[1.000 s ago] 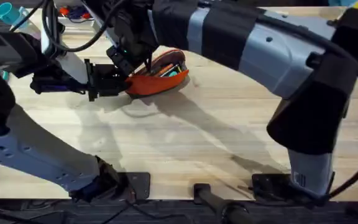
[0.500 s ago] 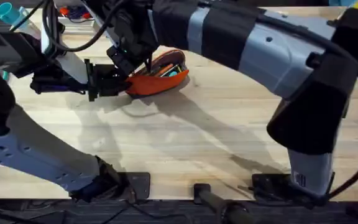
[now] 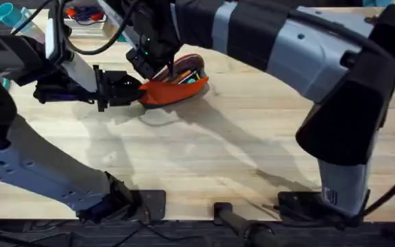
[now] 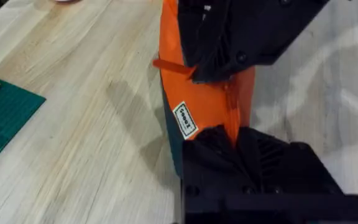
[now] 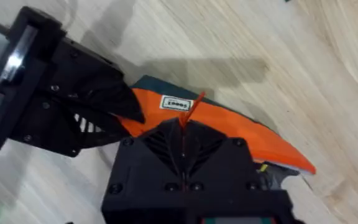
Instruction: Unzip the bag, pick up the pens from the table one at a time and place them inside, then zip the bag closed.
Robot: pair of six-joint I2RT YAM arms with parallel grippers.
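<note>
Both tools grip the bag (image 3: 173,88), which lies on the table (image 3: 252,165) at about eleven o'clock: the left tool (image 3: 134,89) clamps one end, the right tool (image 3: 166,68) pinches the zipper pull (image 5: 191,107). Pens look already inside; most of the zipping remains.

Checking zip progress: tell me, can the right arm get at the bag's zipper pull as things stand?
Probably yes: the right gripper appears shut on the orange pull tab, while the left gripper clamps the bag end.
</note>
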